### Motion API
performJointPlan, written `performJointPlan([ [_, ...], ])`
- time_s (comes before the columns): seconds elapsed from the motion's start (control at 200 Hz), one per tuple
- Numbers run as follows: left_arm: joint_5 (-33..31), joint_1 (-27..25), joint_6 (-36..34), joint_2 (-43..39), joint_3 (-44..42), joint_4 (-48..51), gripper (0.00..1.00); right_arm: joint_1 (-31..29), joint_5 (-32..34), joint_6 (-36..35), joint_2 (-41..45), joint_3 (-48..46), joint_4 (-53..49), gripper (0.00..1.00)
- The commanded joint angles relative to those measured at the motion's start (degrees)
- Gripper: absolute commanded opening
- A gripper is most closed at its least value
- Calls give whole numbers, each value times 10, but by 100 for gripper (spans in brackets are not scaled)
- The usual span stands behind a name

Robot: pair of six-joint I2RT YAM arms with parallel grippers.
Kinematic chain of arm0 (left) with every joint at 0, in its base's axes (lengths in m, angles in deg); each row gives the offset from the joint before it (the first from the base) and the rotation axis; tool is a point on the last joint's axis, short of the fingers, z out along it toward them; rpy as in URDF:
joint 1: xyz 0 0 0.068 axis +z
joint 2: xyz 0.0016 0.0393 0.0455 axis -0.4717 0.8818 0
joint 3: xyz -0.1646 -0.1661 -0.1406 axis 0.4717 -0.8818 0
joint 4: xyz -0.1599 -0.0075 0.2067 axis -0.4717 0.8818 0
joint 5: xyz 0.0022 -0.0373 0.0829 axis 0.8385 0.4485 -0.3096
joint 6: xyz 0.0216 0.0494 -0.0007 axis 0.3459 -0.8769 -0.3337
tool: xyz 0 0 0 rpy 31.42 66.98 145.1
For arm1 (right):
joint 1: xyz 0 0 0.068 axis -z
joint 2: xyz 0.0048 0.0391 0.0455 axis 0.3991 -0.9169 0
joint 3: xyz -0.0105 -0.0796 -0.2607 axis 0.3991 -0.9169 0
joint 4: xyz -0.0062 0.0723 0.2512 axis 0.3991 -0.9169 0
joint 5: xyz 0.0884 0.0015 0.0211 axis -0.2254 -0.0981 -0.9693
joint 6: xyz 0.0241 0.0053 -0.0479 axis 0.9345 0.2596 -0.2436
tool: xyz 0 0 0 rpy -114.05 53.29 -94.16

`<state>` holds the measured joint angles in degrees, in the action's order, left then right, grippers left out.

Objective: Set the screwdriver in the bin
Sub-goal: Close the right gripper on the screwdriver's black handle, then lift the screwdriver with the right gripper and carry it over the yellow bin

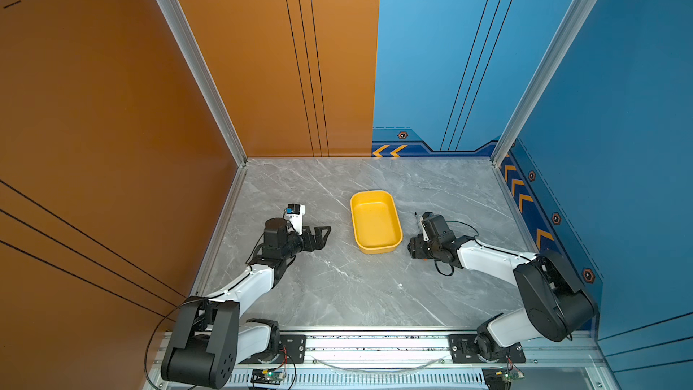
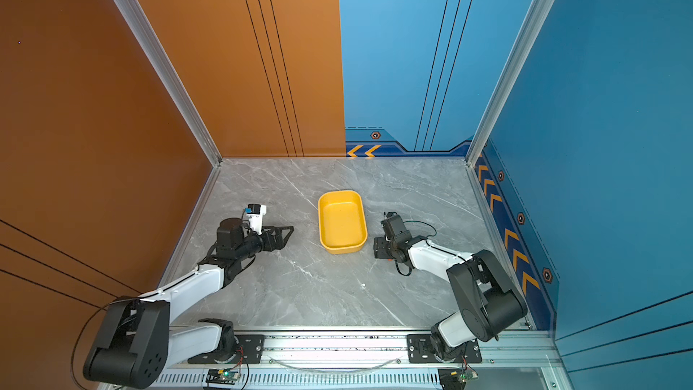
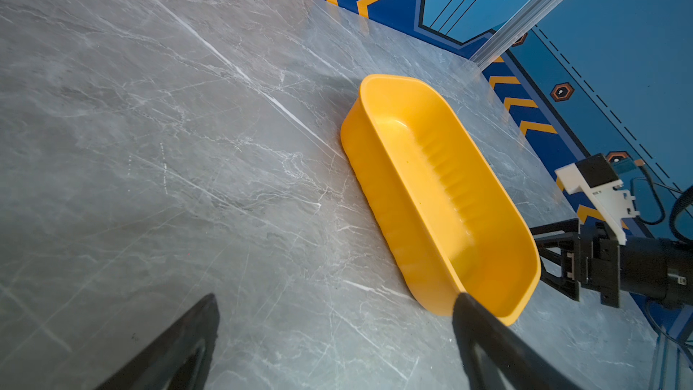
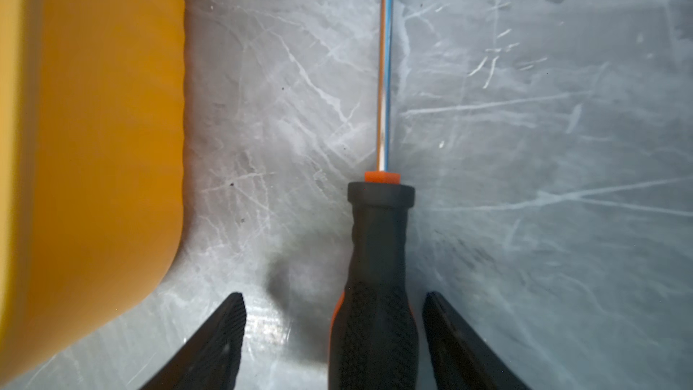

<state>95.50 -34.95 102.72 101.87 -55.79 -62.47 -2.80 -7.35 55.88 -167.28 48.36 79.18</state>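
**Grey marble tabletop point(image 1: 337, 294): screwdriver lies beside the bin, pincer spread around its handle**

The screwdriver point(image 4: 378, 226) lies on the marble just to the right of the bin point(image 1: 378, 248). It does not touch the bin, and its length runs roughly parallel to the bin's long side. Its thin shaft point(image 4: 385, 69) points toward the back wall, and an orange collar point(image 4: 381, 177) sits where the shaft meets the black handle point(image 4: 375, 294).

The right gripper point(image 4: 333, 294) straddles that handle with its jaws apart. The right wrist view shows bare tabletop between each finger and the handle: a narrow strip on the outer side and a wider one on the bin's side. It grips nothing. In both top views this gripper covers most of the handle.

The yellow bin stands upright near the middle of the table, its ribbed interior facing up.

The left gripper point(image 1: 324, 234) is on the other side of the bin, well apart from it and low over the marble. Its jaws are spread wide and grip nothing.

An orange wall point(image 1: 112, 106) closes the left and part of the back. A blue wall point(image 1: 618, 106) closes the rest.
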Motion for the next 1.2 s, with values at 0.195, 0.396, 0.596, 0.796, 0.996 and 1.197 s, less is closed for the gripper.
performJointPlan([
  [0.195, 15, 4, 5, -8, 8, 10, 98, -5, 38, 6, -17, 9, -38, 55],
  [0.396, 17, 4, 5, -6, 9, 11, 98, -6, 37, 0, -16, 11, -50, 41],
  [0.596, 18, 4, 5, -7, 9, 12, 98, -3, 36, -2, -10, 16, -67, 26],
  [0.796, 18, 5, 6, -4, 9, 12, 98, 16, -5, 13, 10, 17, -73, 0],
  [0.996, 18, 5, 6, -1, 12, 11, 98, 36, -47, 67, 100, 30, -75, 0],
  [1.197, 21, 4, 7, 8, 17, 12, 98, -2, 23, 116, 202, 70, -60, 0],
])
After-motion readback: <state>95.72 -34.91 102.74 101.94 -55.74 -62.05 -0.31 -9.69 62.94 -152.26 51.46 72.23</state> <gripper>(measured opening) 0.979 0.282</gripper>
